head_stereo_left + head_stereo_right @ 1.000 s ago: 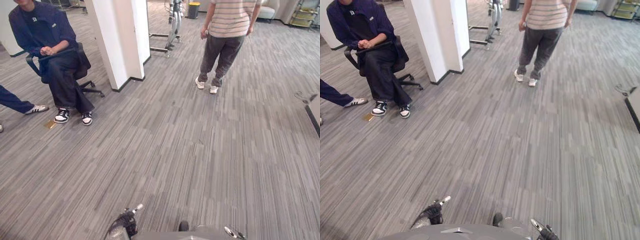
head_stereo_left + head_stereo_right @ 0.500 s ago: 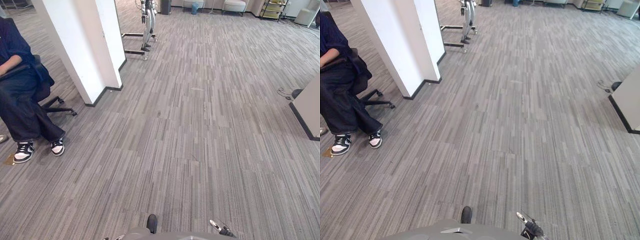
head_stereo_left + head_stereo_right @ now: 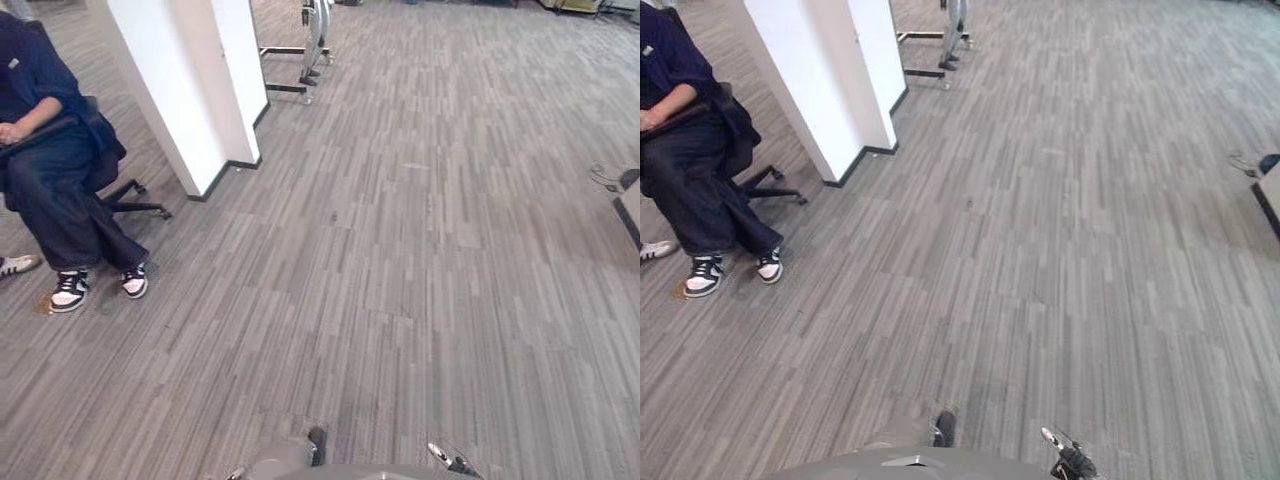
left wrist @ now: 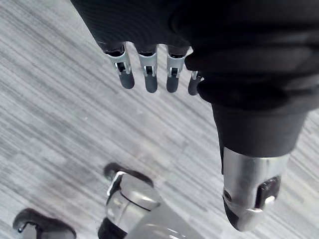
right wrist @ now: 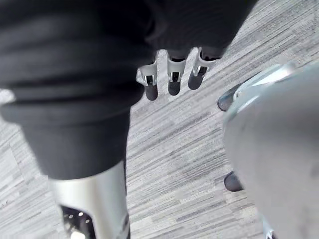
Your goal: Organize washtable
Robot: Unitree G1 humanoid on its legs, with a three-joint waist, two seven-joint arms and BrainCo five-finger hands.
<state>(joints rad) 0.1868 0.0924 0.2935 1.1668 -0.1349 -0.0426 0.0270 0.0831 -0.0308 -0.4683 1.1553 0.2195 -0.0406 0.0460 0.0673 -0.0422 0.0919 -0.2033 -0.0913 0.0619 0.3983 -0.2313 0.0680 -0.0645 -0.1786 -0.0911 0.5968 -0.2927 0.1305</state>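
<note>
A grey striped carpet floor (image 3: 420,260) spreads across the room, from the near edge to the far wall. At far left a white pillar (image 3: 180,80) with a dark skirting rises from the carpet. Left of the pillar a person (image 3: 50,190) in dark blue clothes sits on a black office chair (image 3: 138,206), its wheeled base just beside the pillar's foot, the person's hands resting together in the lap. A metal equipment stand (image 3: 312,30) on a floor frame sits at the far end, right of the pillar. At the right edge, the corner of a pale cabinet (image 3: 633,215) with a dark base meets the carpet. The seated person wears black-and-white sneakers (image 3: 70,290), flat on the floor; a second white shoe (image 3: 15,265) pokes in at the left edge.

The robot's left hand (image 4: 151,74) hangs above the carpet with its fingers straight and spread apart from the thumb (image 4: 254,194), holding nothing. The right hand (image 5: 174,82) hangs the same way, fingers loose and empty over the floor. Where the washtable stands cannot be told from these views.
</note>
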